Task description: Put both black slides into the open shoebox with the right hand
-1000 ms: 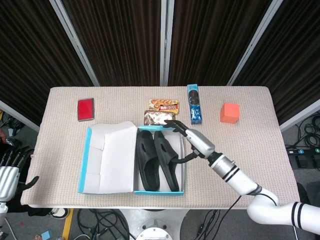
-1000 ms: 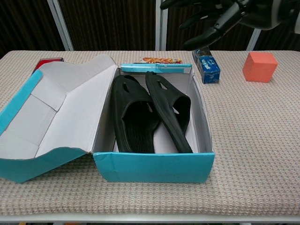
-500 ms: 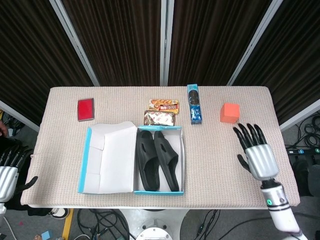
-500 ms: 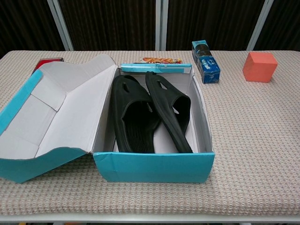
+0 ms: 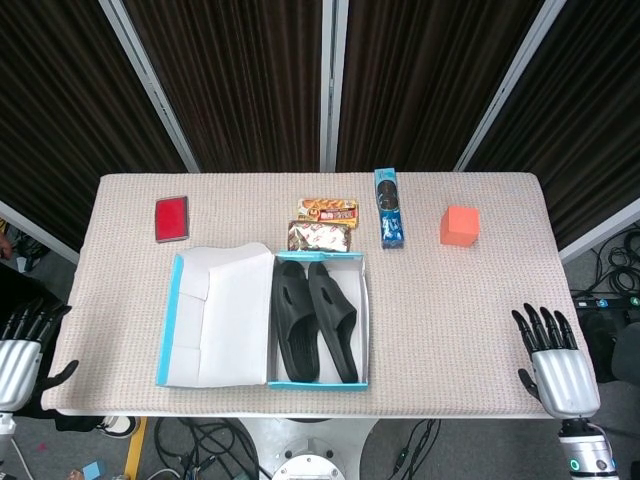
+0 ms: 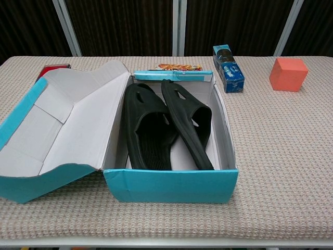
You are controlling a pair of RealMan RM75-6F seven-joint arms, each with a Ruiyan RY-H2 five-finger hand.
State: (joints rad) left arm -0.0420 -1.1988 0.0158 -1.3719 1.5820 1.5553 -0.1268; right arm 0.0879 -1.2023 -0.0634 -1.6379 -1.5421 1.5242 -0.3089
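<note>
On the tabletop, covered w/ a beige waffle-weave cloth [image 5: 460, 300], the open shoebox [image 5: 318, 384] is being seen: teal cardboard outside, plain white inside, lid [image 5: 215, 315] folded out flat to its left. Both black slides [image 5: 315, 320] are lying inside the box, side by side, toes toward the far wall; matte moulded rubber, ribbed footbeds, wide straps w/ slots.

Behind the box, two glossy snack packets [image 5: 325, 225] are being noted, one just beside the far wall. A blue biscuit box [image 5: 388, 207] is lying further right, an orange cube [image 5: 460, 225] well apart toward the right edge, a flat red block [image 5: 172, 218] at far left.

Vs. 1.0 s ago: the right hand [image 5: 555, 360] is no longer over the box rim; it is being held off the table's near right corner, fingers spread, nothing in it. The left hand [image 5: 20, 345] is being kept off the near left corner, fingers apart, empty, approx. as before. Slides unchanged.

Head view only: both hands. Chest view only: footbed ribbing [image 6: 151, 148], and the teal front wall [image 6: 171, 185] seen face-on; no hands are appearing in it.
</note>
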